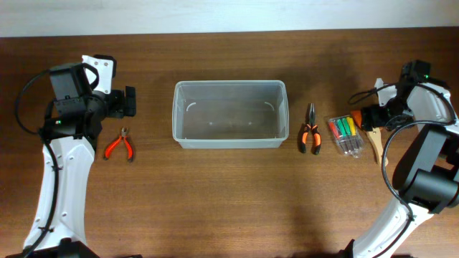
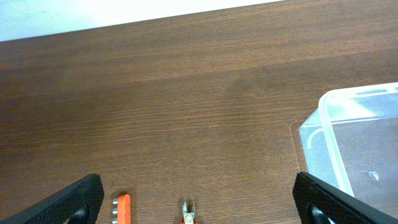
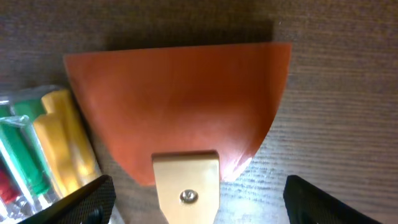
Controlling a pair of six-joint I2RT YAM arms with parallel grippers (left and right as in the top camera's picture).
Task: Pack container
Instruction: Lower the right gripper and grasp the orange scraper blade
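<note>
The container, a large clear plastic bin, stands empty at the table's middle; its corner shows at the right of the left wrist view. My left gripper is open and empty, left of the container and above small orange-handled cutters. My right gripper is open, low over a scraper with an orange blade and wooden handle. Its fingers are on either side of the handle, apart from it.
Orange-and-black pliers lie just right of the container. A small clear case of coloured bits lies beside the scraper. A small orange bit holder lies left of the cutters. The table's far edge is behind.
</note>
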